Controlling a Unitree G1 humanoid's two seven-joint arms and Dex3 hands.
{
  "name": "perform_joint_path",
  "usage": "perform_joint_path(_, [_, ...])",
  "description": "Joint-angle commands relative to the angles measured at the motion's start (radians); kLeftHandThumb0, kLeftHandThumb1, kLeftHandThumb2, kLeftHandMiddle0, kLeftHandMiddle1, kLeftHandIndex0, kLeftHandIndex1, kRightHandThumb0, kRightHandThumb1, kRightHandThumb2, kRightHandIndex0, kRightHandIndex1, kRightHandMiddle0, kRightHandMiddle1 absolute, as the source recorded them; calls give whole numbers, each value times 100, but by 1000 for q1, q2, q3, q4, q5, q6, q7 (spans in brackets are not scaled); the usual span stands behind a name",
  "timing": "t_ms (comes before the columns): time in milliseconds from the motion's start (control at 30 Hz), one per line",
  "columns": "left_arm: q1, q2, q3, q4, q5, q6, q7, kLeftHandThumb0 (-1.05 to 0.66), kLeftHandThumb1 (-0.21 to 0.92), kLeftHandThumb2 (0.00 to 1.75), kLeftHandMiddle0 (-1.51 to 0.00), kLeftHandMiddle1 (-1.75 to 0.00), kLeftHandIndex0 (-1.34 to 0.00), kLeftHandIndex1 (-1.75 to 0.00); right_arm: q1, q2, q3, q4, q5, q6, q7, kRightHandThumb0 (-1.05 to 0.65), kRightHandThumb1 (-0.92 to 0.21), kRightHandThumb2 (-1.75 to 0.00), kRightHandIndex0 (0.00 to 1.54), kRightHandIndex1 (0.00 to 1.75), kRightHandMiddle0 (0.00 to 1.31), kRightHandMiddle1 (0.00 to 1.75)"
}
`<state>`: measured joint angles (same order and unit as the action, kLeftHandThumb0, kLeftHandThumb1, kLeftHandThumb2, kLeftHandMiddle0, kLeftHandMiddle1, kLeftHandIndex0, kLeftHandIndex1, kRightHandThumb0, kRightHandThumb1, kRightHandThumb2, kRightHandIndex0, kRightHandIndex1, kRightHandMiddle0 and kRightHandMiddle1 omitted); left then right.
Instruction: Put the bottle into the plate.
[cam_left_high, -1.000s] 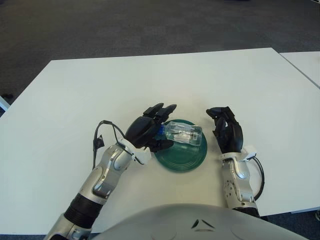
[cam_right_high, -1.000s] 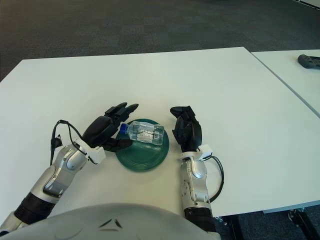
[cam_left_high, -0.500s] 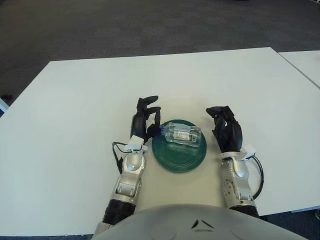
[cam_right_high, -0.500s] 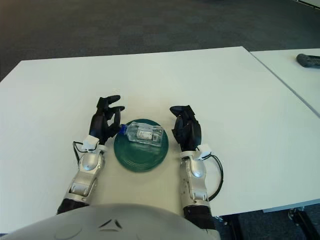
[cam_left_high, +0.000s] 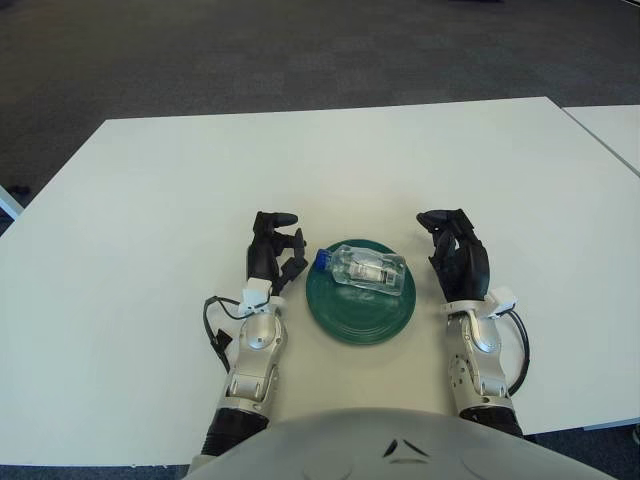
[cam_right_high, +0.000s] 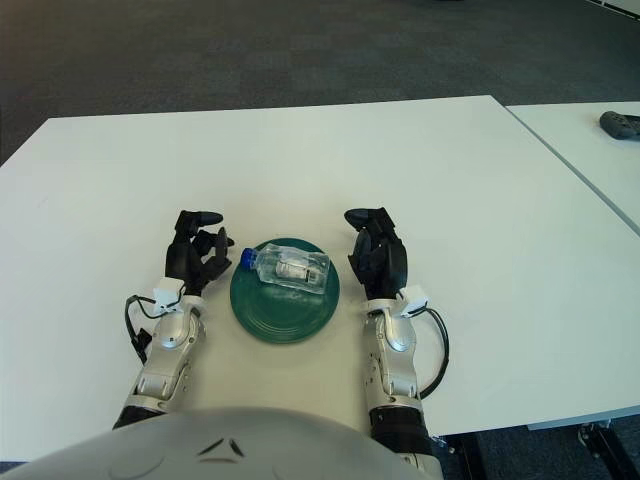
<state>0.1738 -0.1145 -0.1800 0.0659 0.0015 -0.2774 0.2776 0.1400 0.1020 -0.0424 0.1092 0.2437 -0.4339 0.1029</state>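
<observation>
Two black three-finger hands flank a round dark green plate (cam_left_high: 360, 305) near the front edge of a white rectangular table (cam_left_high: 180, 180). At left, the left hand (cam_left_high: 272, 256) stands just beside the plate's rim, apart from it, fingers loosely curled and holding nothing. At centre, a clear plastic bottle with a blue cap (cam_left_high: 365, 269) lies on its side in the plate's far half, cap pointing left over the rim. At right, the right hand (cam_left_high: 456, 261) shows just beside the plate, fingers relaxed, gripping nothing. Broad bare tabletop stretches beyond both hands toward the far edge and dark carpet (cam_left_high: 300, 50).
</observation>
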Motion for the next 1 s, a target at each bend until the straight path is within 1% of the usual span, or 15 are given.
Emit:
perform_joint_path(0, [7,-108,-1,-6,-37,-4,15,-43,51,107,-88,-175,-47,-175,-3,-7,-14,-9,-3,-3,3,-63,-89,-63,63,112,47,123])
perform_joint_path(167, [9,-115,-13,21,-31,-39,48,-44,44,115,-98,-175,-52,-175,-5,-15,-28,-4,-8,-5,3,-63,-90,-63,63,112,46,121])
perform_joint_path(367, [8,-108,-33,35,-7,-48,83,-46,41,120,-103,-175,-54,-175,-8,-24,-41,1,-4,-4,11,-62,-90,-62,63,111,44,119])
perform_joint_path(767, [13,-98,-70,30,21,-31,110,-48,33,130,-119,-175,-61,-175,-21,-51,-79,20,23,16,40,-61,-91,-61,63,110,44,117])
perform_joint_path(967, [21,-107,-96,17,17,-12,114,-48,32,130,-126,-175,-61,-175,-37,-73,-113,32,53,26,60,-60,-91,-63,64,111,45,118])
